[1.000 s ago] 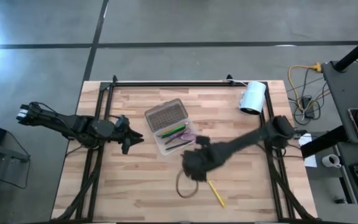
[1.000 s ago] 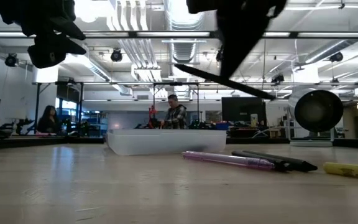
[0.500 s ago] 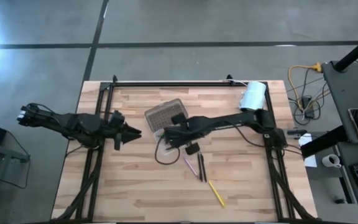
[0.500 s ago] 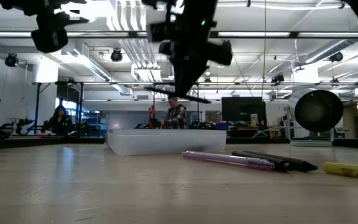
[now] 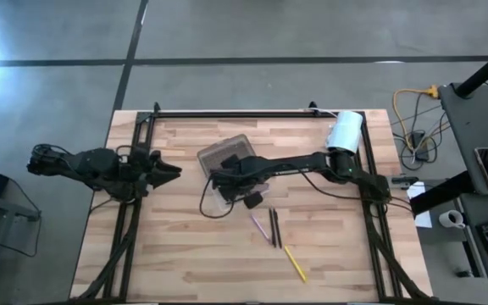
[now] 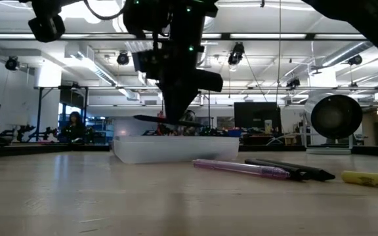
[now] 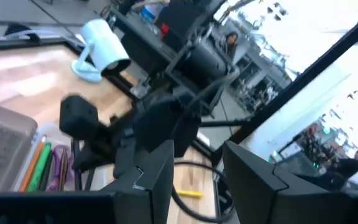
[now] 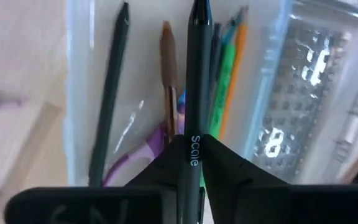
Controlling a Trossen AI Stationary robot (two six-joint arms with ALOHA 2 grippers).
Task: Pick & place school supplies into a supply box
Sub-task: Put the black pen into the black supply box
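The supply box [image 5: 225, 157] lies left of the table's middle, its grey textured half [image 8: 303, 93] beside a clear tray [image 6: 176, 149]. The tray holds green and orange pens [image 8: 229, 74], a dark pen [image 8: 110, 87] and purple-handled scissors [image 8: 160, 134]. My right gripper [image 5: 224, 185] hovers over the tray, shut on a dark pen [image 8: 194, 74]. A purple pen [image 5: 258, 225], two dark pens [image 5: 273, 227] and a yellow highlighter [image 5: 294, 263] lie flat on the table. My left gripper [image 5: 172, 169] waits open, left of the box. My right gripper pinches the dark pen between its two fingers [image 8: 225, 165], around the middle of its shaft [image 8: 192, 140]. The fingers come from above, across the pen. The pen [image 6: 169, 121] is lifted clear and about level, just above the tray's rim.
A white desk lamp stands at the far right corner, also in the low view [image 6: 333, 117]. A cable loop [image 5: 208, 203] hangs from the right arm beside the box. Bare wood [image 5: 185, 254] stretches along the near side. People sit in the room behind.
My right gripper carried the dark pen from the table's middle toward the far left, to above the box, and came down. The pen went from slanted and high to level just over the tray. My left gripper drew back a little toward the left edge.
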